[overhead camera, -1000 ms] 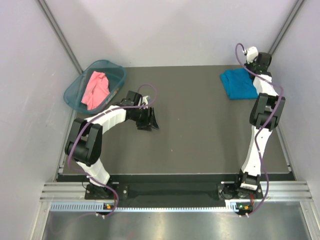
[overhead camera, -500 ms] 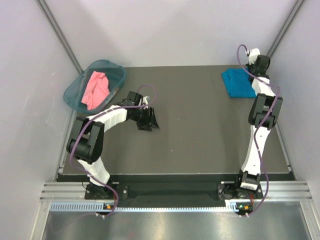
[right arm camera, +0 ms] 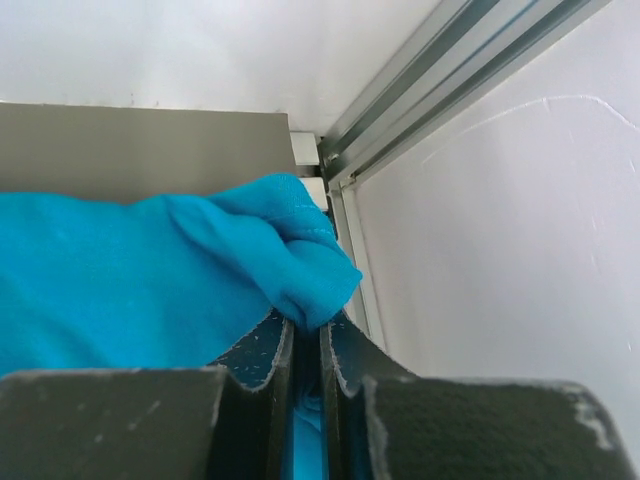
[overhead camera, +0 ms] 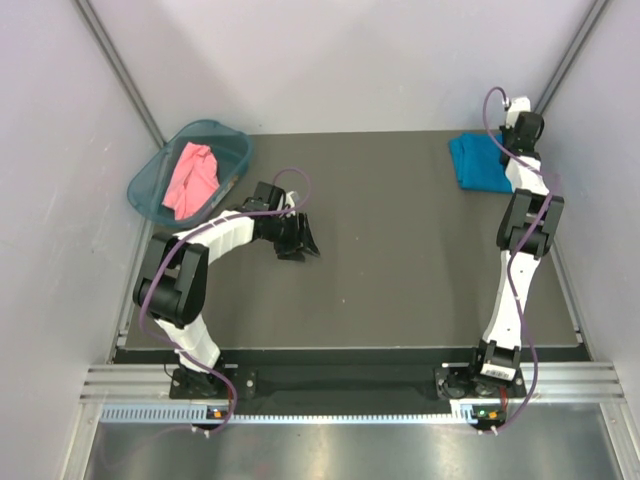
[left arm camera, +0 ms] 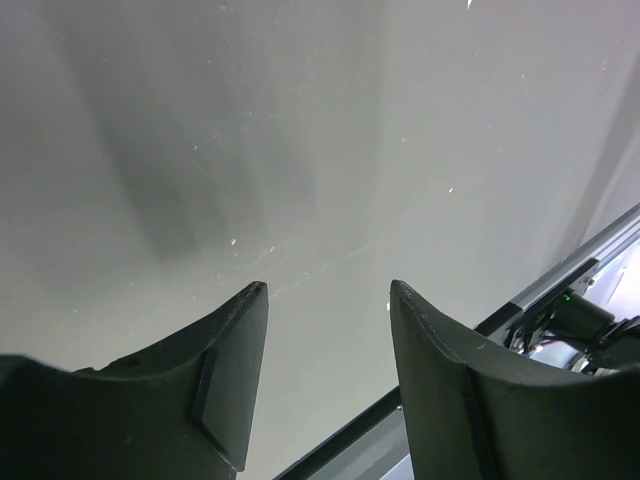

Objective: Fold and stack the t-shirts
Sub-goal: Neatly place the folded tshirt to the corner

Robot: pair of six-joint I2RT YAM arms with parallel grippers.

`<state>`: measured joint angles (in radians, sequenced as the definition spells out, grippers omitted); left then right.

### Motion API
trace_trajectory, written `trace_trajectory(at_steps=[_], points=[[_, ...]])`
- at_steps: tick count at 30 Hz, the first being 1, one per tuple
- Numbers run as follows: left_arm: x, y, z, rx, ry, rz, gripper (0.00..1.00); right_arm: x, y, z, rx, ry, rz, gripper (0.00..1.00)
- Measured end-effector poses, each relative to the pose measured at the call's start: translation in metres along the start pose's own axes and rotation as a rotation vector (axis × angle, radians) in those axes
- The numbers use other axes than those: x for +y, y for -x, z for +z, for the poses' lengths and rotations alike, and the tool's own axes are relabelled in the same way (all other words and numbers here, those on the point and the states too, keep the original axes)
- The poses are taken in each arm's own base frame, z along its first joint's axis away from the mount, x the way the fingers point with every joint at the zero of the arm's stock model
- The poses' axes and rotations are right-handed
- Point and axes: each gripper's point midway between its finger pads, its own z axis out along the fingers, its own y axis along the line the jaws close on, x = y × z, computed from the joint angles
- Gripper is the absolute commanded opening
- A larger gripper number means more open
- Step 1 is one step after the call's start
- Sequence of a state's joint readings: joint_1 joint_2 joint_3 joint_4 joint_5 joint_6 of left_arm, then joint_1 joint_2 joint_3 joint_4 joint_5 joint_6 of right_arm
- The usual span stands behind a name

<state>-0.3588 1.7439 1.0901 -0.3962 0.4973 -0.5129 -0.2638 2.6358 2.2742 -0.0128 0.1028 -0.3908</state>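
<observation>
Teal-blue t-shirt (overhead camera: 478, 163) at far-right corner of table (overhead camera: 400, 260), pinched in nearly closed right gripper (right arm camera: 305, 335); right arm stretched forward. Left arm bent inward, left gripper (left arm camera: 325, 300) half open, empty, above table. Salmon-pink t-shirt (overhead camera: 190, 178) in basket (overhead camera: 148, 180).

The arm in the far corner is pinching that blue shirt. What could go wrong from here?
1. The right gripper is shut on only a small fold of the blue shirt, so the cloth might slip out when pulled.
2. It sits close to the wall and metal rail; the arm could bump them.
3. The pink shirt lies crumpled in the basket, perhaps awkward for the open left gripper to grab cleanly.
</observation>
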Motion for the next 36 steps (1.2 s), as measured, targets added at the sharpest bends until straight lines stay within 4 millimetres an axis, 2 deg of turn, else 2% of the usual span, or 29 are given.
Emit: trace_trajectory(at_steps=[2,3,4,6,11,12,15,17,20,23,25,26,27,29,30,31,32,33,35,36], points=[[-0.001,0.001,0.000,-0.002,-0.001,-0.008,0.57,0.000,0.001,0.000,-0.005,0.001,0.007,0.25],[-0.001,0.001,0.000,-0.003,-0.001,-0.012,0.57,0.000,0.001,0.000,-0.006,0.000,0.014,0.47],[-0.001,0.001,0.000,-0.003,-0.001,-0.012,0.57,0.001,0.001,0.001,-0.007,-0.001,0.027,0.54],[-0.001,0.001,0.000,-0.003,-0.001,-0.018,0.57,-0.002,0.002,0.001,-0.011,-0.013,0.034,0.66],[0.000,0.002,0.000,-0.010,0.010,-0.029,0.57,-0.012,-0.001,-0.002,0.012,-0.061,0.041,0.86],[0.000,0.002,0.000,-0.011,0.011,-0.031,0.57,-0.014,-0.001,-0.005,0.027,-0.068,0.040,0.96],[-0.002,0.004,-0.003,-0.021,0.010,-0.037,0.57,-0.027,0.010,-0.021,0.052,-0.096,0.035,1.00],[-0.007,0.006,-0.007,-0.036,0.001,-0.048,0.57,-0.040,0.029,-0.043,0.055,-0.116,0.038,1.00],[-0.016,0.007,-0.019,-0.072,-0.025,-0.062,0.58,-0.059,0.078,-0.091,0.018,-0.136,0.070,1.00],[-0.028,0.009,-0.032,-0.116,-0.060,-0.080,0.59,-0.074,0.138,-0.158,-0.081,-0.149,0.139,1.00],[-0.035,0.009,-0.040,-0.140,-0.079,-0.092,0.60,-0.068,0.170,-0.202,-0.139,-0.129,0.175,1.00],[-0.039,0.008,-0.045,-0.153,-0.090,-0.102,0.60,-0.058,0.187,-0.225,-0.174,-0.103,0.193,1.00],[-0.041,0.007,-0.049,-0.164,-0.100,-0.110,0.61,-0.040,0.202,-0.250,-0.210,-0.060,0.214,0.99],[-0.045,0.003,-0.056,-0.185,-0.121,-0.126,0.61,0.003,0.214,-0.285,-0.239,0.045,0.234,1.00],[-0.045,0.000,-0.058,-0.195,-0.128,-0.133,0.62,0.033,0.214,-0.302,-0.239,0.118,0.245,1.00],[-0.044,-0.005,-0.060,-0.196,-0.131,-0.148,0.63,0.058,0.209,-0.315,-0.231,0.185,0.254,1.00],[-0.044,-0.011,-0.062,-0.204,-0.138,-0.162,0.63,0.090,0.200,-0.330,-0.216,0.272,0.263,1.00],[-0.042,-0.015,-0.063,-0.211,-0.139,-0.174,0.64,0.119,0.186,-0.343,-0.188,0.347,0.270,1.00],[-0.039,-0.028,-0.062,-0.219,-0.138,-0.198,0.66,0.174,0.147,-0.372,-0.111,0.496,0.281,1.00],[-0.038,-0.034,-0.061,-0.221,-0.139,-0.206,0.67,0.193,0.123,-0.385,-0.057,0.549,0.283,1.00]])
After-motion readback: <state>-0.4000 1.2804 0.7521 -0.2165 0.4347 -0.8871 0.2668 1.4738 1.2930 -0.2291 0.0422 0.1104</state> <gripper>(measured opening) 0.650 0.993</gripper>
